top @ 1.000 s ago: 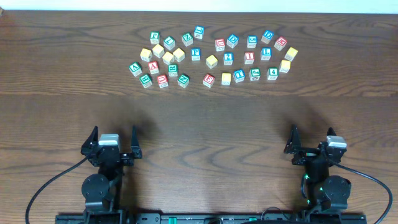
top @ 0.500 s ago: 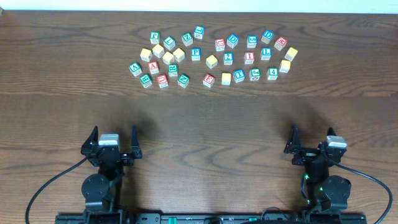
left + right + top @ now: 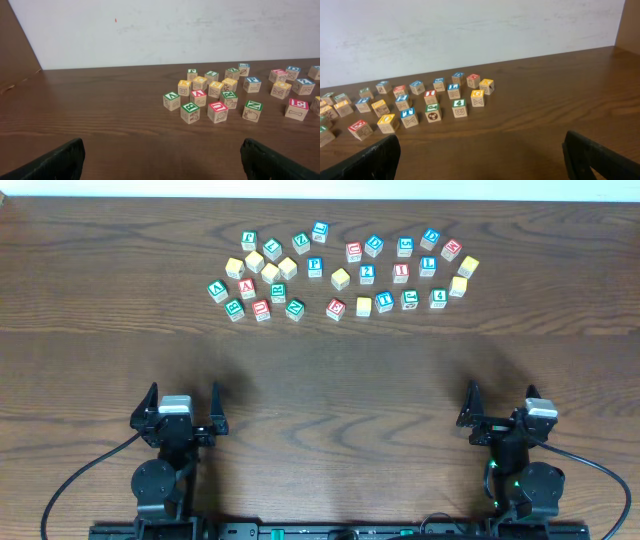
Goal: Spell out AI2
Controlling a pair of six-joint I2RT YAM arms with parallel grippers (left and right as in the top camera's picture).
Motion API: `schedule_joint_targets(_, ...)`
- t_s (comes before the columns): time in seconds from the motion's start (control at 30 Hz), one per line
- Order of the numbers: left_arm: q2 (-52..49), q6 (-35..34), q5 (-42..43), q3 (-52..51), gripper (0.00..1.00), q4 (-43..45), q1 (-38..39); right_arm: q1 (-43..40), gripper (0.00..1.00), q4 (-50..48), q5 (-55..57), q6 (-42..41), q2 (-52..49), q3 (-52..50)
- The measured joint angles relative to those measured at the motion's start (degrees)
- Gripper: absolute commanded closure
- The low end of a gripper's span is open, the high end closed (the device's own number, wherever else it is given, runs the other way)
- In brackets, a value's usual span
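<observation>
Left tool (image 3: 184,392): jaws are standing wide apart, gripping nothing, low at the near left
Right tool (image 3: 500,395): jaws are likewise standing wide apart and holding nothing, at the near right
A block (image 3: 247,289): is sitting in the left part of the far cluster, ahead and slightly right of the left tool; the left arm is lying nearer
2 block (image 3: 367,275) and I block (image 3: 401,273): are sitting near each other, not touching, ahead and left of the right tool; the right arm is likely serving them
Axis: cubes, offering no long axis
Tabletop (image 3: 320,360): dark wood grain, flat
Room: a white wall (image 3: 150,30) is rising behind the far edge
</observation>
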State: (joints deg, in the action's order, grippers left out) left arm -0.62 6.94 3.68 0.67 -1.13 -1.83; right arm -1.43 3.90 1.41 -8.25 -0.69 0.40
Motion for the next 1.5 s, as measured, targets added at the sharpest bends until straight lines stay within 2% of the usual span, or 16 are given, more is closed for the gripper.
schedule_joint_targets(1.5,-1.03,0.0,0.07,3.02,0.02,-2.93,0.0,0.0,0.01,-3.58,-4.83,0.0,0.0,2.08)
